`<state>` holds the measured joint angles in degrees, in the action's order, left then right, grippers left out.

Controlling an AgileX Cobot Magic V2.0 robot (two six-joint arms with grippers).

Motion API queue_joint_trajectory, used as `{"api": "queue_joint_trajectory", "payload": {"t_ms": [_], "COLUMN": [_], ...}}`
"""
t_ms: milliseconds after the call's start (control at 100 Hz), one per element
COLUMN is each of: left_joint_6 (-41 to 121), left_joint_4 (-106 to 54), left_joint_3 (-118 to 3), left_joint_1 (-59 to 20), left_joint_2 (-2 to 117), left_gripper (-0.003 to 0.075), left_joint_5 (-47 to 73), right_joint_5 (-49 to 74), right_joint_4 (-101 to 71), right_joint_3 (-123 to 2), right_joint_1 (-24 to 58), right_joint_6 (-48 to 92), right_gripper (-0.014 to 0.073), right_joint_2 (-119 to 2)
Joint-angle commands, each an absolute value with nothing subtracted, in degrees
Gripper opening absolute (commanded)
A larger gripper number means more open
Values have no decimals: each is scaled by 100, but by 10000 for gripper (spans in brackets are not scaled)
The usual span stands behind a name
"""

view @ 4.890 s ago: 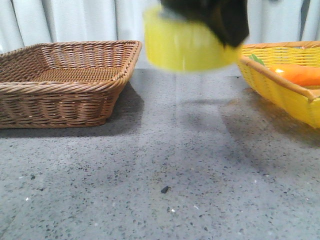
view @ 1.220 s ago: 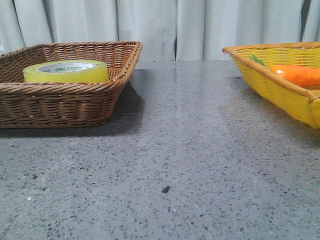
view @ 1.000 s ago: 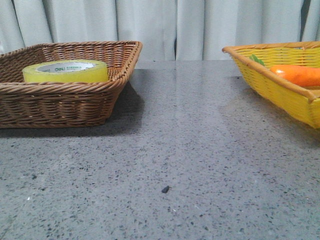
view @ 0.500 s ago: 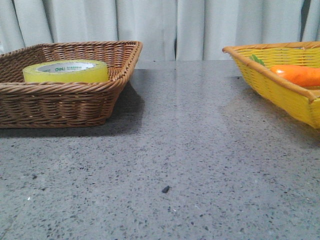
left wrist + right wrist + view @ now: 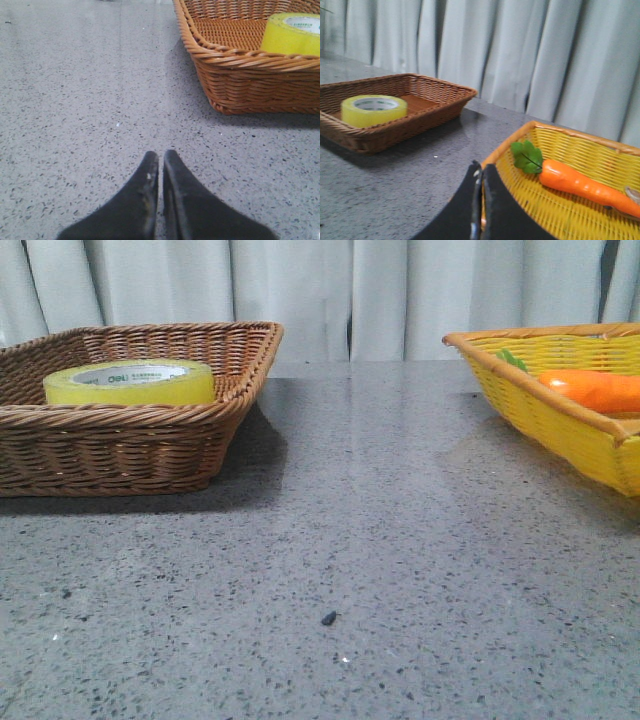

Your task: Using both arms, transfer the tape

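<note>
We see the tape [image 5: 129, 383], a glossy translucent yellow roll with a white core, lying flat in the woven brown wicker basket [image 5: 120, 445], well clear of our left claw [image 5: 160, 165], pinched closed and empty. Our right claw [image 5: 481, 175], likewise closed and empty, hovers over the yellow basket [image 5: 570, 200] holding a smooth orange carrot toy [image 5: 575, 183].

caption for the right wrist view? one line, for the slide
Right gripper shut and empty above the yellow basket holding the toy carrot; tape lies flat in the brown basket.

grey speckled table [image 5: 400, 540]; brown basket [image 5: 130, 450], yellow basket [image 5: 570, 430]
</note>
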<state>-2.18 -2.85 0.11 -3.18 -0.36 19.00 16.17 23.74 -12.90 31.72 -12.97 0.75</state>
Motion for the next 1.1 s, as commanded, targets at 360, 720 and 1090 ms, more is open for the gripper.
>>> {"api": "queue_joint_trajectory", "payload": {"t_ms": [360, 720, 1090], "left_joint_6": [-263, -263, -263], "left_joint_4": [-345, -345, -345], "left_joint_3": [68, 68, 68], "left_joint_1": [-339, -339, -339], "left_joint_2": [-214, -205, -205], "left_gripper": [-21, -21, -21], "left_joint_5": [1636, 1636, 1636], "right_joint_5": [-399, 1167, 1822], "right_joint_4": [273, -732, -710], "right_joint_3": [29, 185, 185], "right_joint_1": [74, -470, -468], "right_joint_6": [-448, 767, 767], "right_gripper": [-74, -74, -74], "right_joint_2": [143, 175, 175]}}
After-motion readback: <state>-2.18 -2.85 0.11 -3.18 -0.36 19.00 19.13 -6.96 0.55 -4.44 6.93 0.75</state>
